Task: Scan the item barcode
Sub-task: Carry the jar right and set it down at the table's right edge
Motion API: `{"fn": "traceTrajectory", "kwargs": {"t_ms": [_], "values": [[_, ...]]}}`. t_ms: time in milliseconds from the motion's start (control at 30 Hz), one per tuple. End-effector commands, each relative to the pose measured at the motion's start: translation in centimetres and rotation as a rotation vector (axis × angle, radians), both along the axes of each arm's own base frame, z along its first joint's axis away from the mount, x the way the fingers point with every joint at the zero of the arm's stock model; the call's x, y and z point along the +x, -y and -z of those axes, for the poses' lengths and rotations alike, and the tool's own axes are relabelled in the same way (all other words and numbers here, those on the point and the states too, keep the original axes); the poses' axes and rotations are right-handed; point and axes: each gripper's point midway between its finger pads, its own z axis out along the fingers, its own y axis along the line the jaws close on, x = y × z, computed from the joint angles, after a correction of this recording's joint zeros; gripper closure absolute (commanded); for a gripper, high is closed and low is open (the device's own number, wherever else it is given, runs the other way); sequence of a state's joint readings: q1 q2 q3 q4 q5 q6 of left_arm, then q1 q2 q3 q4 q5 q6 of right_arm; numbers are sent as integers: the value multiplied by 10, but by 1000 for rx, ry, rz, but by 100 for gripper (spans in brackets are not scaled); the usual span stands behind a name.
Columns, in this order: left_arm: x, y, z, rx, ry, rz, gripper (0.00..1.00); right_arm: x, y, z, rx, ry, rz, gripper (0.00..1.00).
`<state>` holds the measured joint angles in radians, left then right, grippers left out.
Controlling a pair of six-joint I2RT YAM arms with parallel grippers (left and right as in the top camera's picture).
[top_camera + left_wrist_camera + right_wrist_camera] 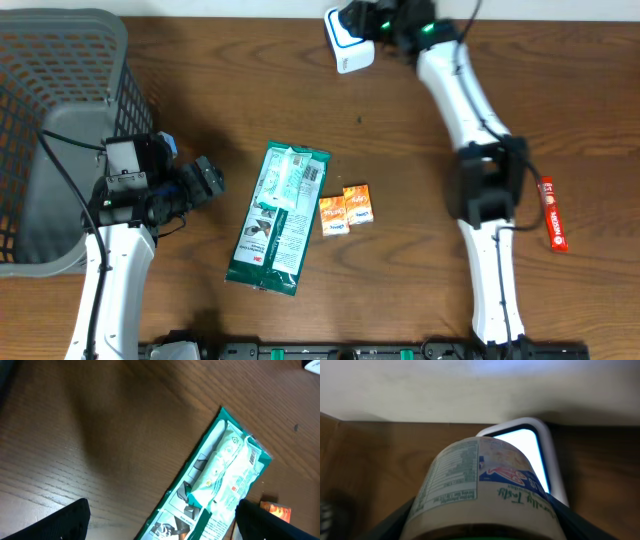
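Your right arm [465, 100] reaches the white scanner [347, 44] at the desk's [400, 285] far edge; a green packet [278, 220] lies mid-desk.

On the tub [480, 485], centre of the right wrist view: a white panel of fine print in columns at left, laid out like a nutrition table but too small to read. To its right, a red script logo, blurred, and below it green script words, the last seeming to read "Tasty", the rest unclear. On the green package [278, 218], middle of the overhead view: a small mark near its lower left corner, apparently "3M", and a barcode near its upper right corner. In the left wrist view, a triangular recycling sign beside that barcode, digits illegible. White lettering on the orange boxes [346, 210] and on the red stick [553, 213] at far right: unreadable.
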<state>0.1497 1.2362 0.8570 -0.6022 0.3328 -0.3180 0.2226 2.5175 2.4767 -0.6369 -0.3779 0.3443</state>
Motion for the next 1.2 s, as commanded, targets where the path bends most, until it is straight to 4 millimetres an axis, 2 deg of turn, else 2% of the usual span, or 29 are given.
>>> {"fn": "traceTrajectory", "kwargs": {"t_ms": [0,100,133,167,200,300,367,567,800,900,1033,1167], "values": [[1,-5,0,4,-5,-26,7,-48,34,-127,-44,138,-53,99],[1,-5,0,5,-5,-26,7,-90,64,-122,-161,31,-95,99],[1,-5,0,5,-5,-26,7,-111,88,-110,-240,-61,-84,99],[1,-5,0,5,-5,-26,7,-123,106,-98,-300,-128,-66,99],[1,-5,0,5,-5,-26,7,-131,118,-90,-341,-176,-49,99],[1,-5,0,5,-5,-26,7,-162,176,-55,-505,-397,55,99],[1,-5,0,5,-5,-26,7,-177,201,-38,-555,-502,97,99],[1,-5,0,5,-5,-26,7,-196,278,17,-626,-710,341,99],[1,-5,0,5,-5,-26,7,-220,343,81,-580,-838,494,99],[1,-5,0,5,-5,-26,7,-232,371,97,-546,-865,557,99],[1,-5,0,5,-5,-26,7,-248,407,107,-477,-895,690,99],[1,-5,0,5,-5,-26,7,-259,431,115,-384,-902,757,99]]}}
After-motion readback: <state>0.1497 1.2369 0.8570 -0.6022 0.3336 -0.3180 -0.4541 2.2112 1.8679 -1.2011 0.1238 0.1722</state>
